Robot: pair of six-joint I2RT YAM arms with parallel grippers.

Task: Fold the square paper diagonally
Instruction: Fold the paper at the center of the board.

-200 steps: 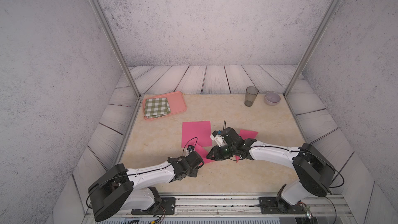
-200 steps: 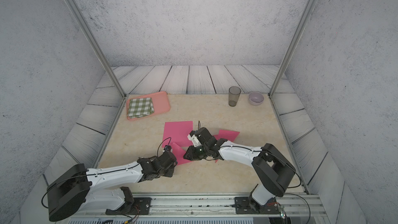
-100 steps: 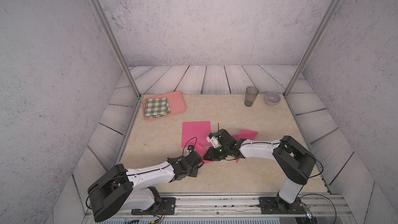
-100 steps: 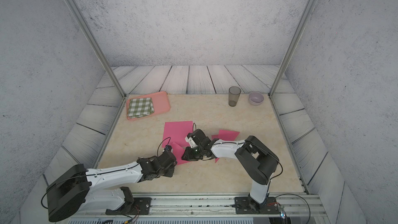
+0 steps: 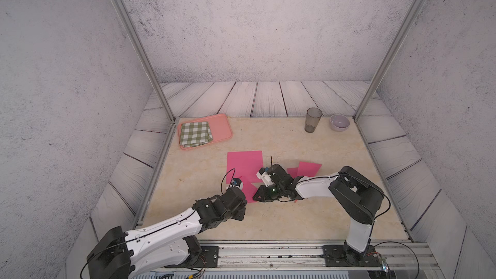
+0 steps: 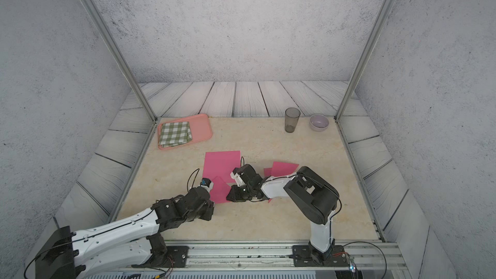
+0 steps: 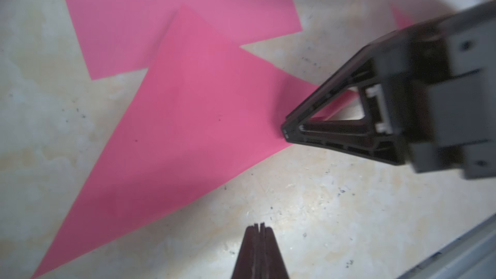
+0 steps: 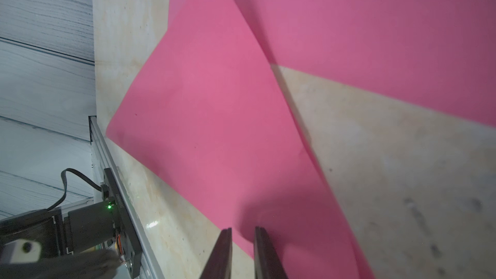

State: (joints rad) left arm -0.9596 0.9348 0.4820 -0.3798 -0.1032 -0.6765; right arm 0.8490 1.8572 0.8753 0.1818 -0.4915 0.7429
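A pink paper [image 5: 248,190] [image 7: 188,130] [image 8: 214,130] lies folded into a triangle on the beige table, its point overlapping a flat pink square paper [image 5: 244,162] [image 6: 221,163] behind it. My right gripper [image 8: 243,230] [image 5: 256,197] rests its tips on the triangle's near long edge, jaws a narrow gap apart with nothing between them. Its dark fingers [image 7: 335,132] show side-on in the left wrist view. My left gripper [image 7: 258,225] is shut and empty over bare table, just off the same edge. One side of the triangle stands slightly raised, casting a shadow.
Another pink paper [image 5: 308,167] lies partly under the right arm. A pink tray [image 5: 221,127] with a green checked cloth [image 5: 194,133] sits at the back left. A grey tumbler [image 5: 312,119] and a lilac bowl [image 5: 339,122] stand at the back right. A metal rail [image 5: 268,248] borders the front.
My right gripper has slid left along the folded paper toward the left arm, its jaws have narrowed, and its elbow has risen. The left arm has risen a little.
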